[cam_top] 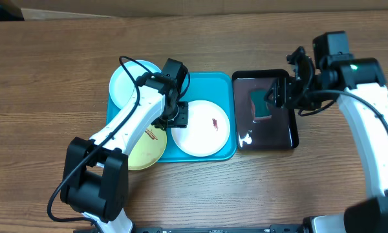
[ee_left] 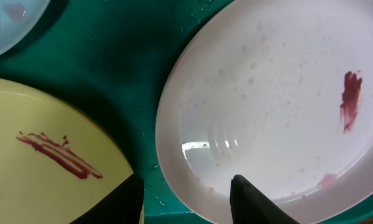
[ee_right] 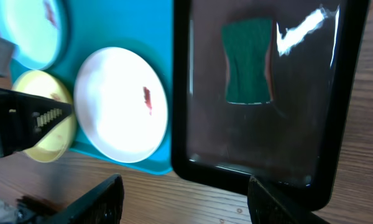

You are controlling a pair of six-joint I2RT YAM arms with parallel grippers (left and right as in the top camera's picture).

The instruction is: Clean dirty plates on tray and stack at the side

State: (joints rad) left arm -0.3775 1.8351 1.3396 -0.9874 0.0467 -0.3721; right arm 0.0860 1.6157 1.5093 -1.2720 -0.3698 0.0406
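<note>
— Left gripper, nearest the lens: status?
— Jaws parted, nothing held. White plate sits on the tray, right half. Its rim toward the tray's middle passes between the fingers.
— Other arm?
— Right gripper spread wide, empty, off the tray's right side near the sponge. Left is far nearer the plate, so I judge a pinch on that rim comes next.

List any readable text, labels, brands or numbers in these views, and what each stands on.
None: no readable text in any view. The turquoise rectangular plastic tray, white round plastic plate, glossy black tray and green sponge carry no lettering; the plate's red mark is a smear, not writing.
</note>
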